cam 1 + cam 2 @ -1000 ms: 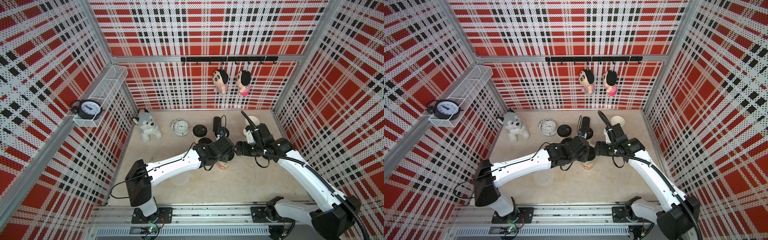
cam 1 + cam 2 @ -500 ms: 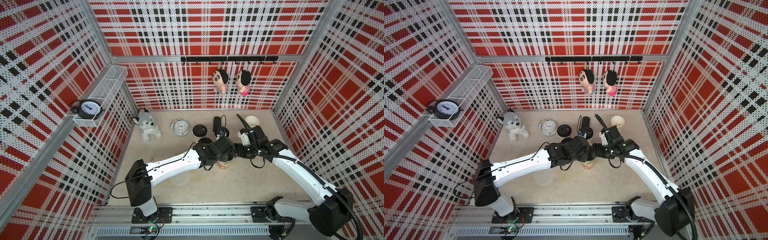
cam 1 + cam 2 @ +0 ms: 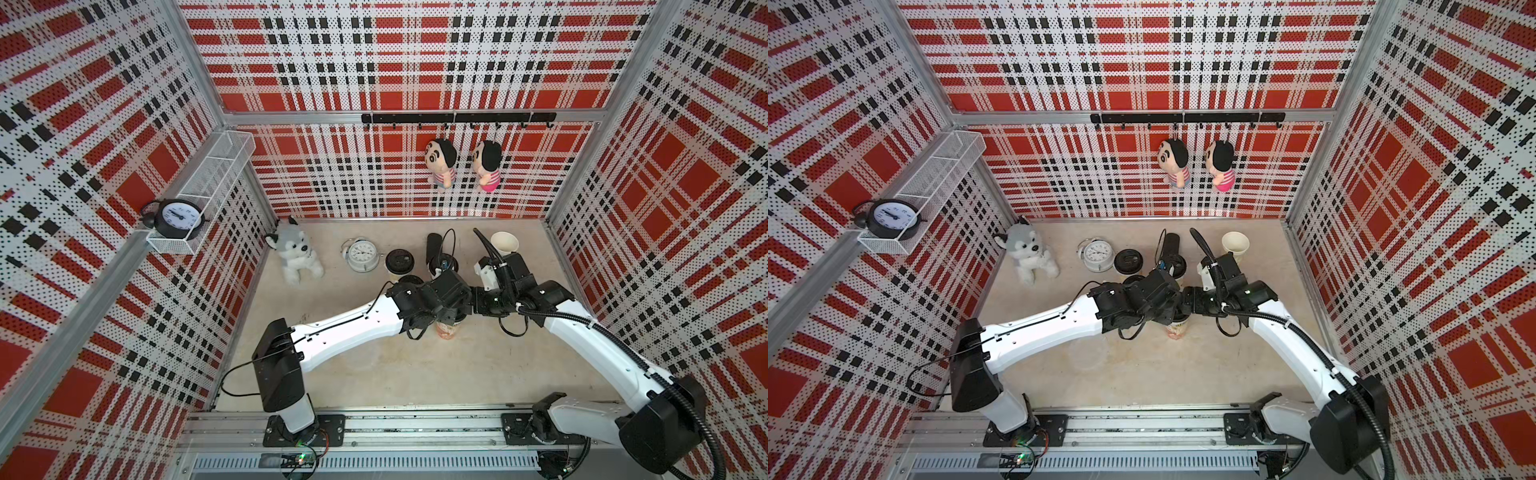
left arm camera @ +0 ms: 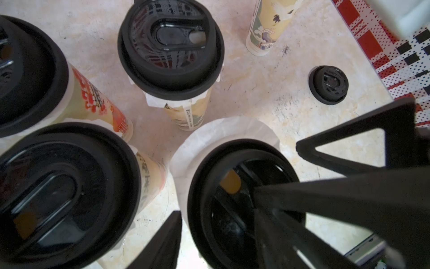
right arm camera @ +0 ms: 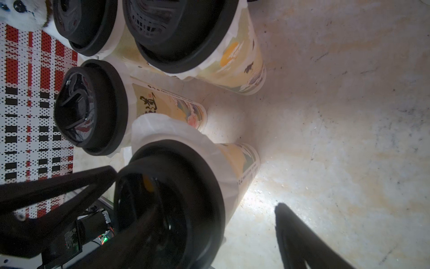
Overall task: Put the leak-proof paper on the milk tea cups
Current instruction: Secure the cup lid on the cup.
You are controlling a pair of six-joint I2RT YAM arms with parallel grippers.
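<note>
A milk tea cup (image 3: 446,330) stands mid-table, and both wrists meet above it. A sheet of leak-proof paper (image 4: 223,132) drapes over its mouth under a black lid (image 4: 209,177). My left gripper (image 4: 216,205) is open. One of its fingers (image 4: 162,242) hangs beside the paper's edge, the other lies across the lid top. My right gripper (image 5: 214,198) is open too, with one finger (image 5: 300,240) clear of the cup wall and the other over the lid (image 5: 186,167). Three more lidded cups (image 4: 171,46) with paper under their lids stand close by.
An open cup (image 3: 503,243) stands at the back right, with a loose black lid (image 4: 328,85) on the table near it. A black cylinder (image 3: 433,245), a white alarm clock (image 3: 362,255) and a plush husky (image 3: 293,257) line the back. Plaid walls enclose three sides.
My right gripper has moved left to the lidded cup and now meets the left gripper over it. The left jaws have narrowed slightly.
</note>
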